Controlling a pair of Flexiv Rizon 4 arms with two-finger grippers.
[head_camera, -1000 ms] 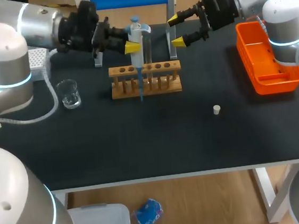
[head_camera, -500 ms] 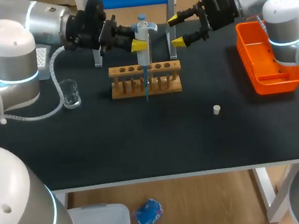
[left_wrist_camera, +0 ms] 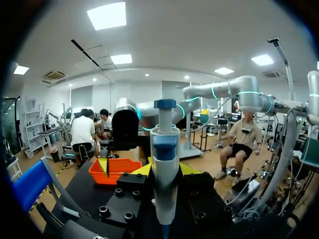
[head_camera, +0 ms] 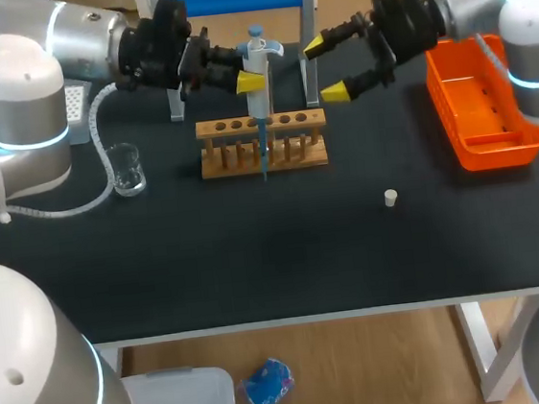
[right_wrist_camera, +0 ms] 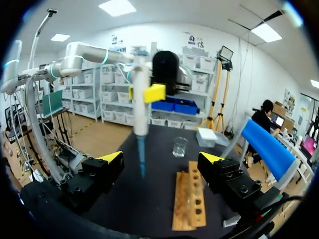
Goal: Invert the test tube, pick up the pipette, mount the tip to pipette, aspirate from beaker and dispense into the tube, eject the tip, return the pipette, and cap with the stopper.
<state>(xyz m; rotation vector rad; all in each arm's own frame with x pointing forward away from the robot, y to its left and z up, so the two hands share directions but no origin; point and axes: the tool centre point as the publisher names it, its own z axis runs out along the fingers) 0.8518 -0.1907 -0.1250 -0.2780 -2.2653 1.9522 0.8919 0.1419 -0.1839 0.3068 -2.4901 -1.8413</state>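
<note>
The left end effector [head_camera: 252, 70] is clamped on the pipette [head_camera: 256, 57], which stands upright over the wooden rack [head_camera: 295, 153] near the middle of the desk's [head_camera: 255, 252] far edge; the pipette's blue tip [head_camera: 264, 160] points down clear of the rack's row of holes, its end showing past the rack's front edge; in the left wrist view the pipette's body rises between that end effector's own fingers; the right end effector [head_camera: 325, 69] hangs in the air just past the rack's right end, its yellow-tipped fingers well apart and holding nothing; in the right wrist view the pipette and rack lie ahead of those spread fingers, with the beaker [head_camera: 127, 169] beyond; the beaker stands towards the desk's left edge, apart from the rack; the white stopper [head_camera: 391, 198] lies alone on the desk, nearer the front edge and right of the rack; an orange tray [head_camera: 496, 151] sits along the right edge; a white tip box [head_camera: 72, 103] shows at the far left corner.
</note>
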